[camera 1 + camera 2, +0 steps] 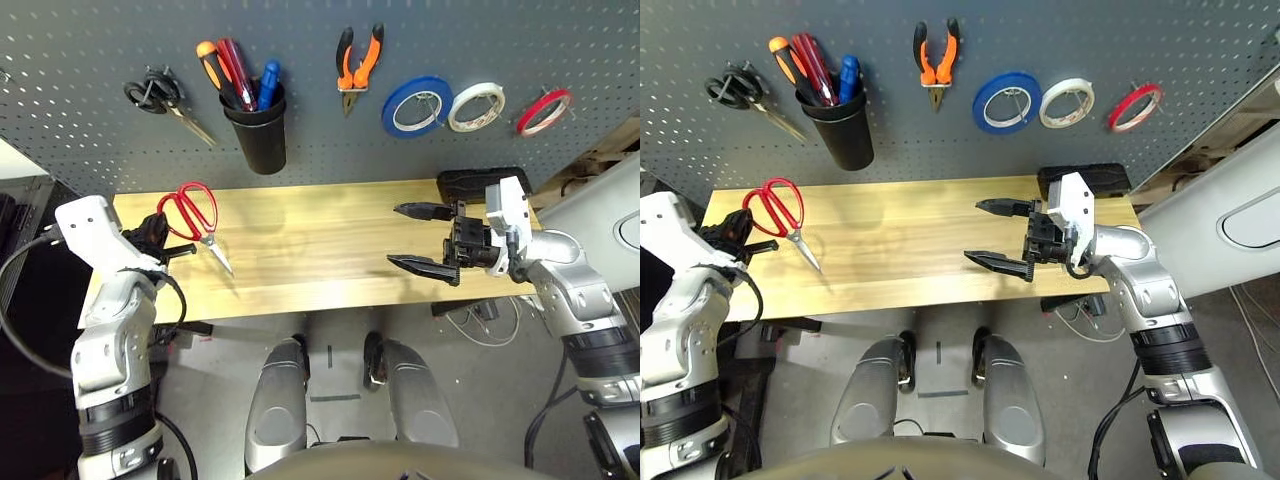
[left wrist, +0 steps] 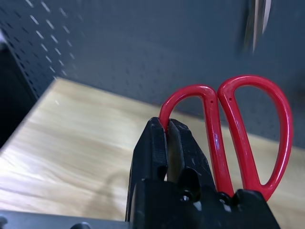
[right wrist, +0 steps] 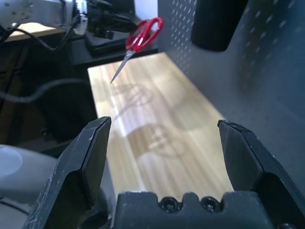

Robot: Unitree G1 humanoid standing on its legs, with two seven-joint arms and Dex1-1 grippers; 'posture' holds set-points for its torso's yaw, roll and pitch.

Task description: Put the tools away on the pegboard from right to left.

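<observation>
Left end effector [image 1: 160, 238]: clamped on one loop of the red-handled scissors [image 1: 196, 218], blades hanging over the desk [image 1: 320, 245].
Right end effector [image 1: 428, 240]: jaws wide apart, empty, right of the scissors.
Step advice: likely hanging the scissors; keep them level and thread a loop onto a free hook on the pegboard [image 1: 90, 50].
Black cup [image 1: 256, 128]: on the pegboard above the scissors, holds the red-handled screwdriver [image 1: 238, 72] among other handles.
</observation>
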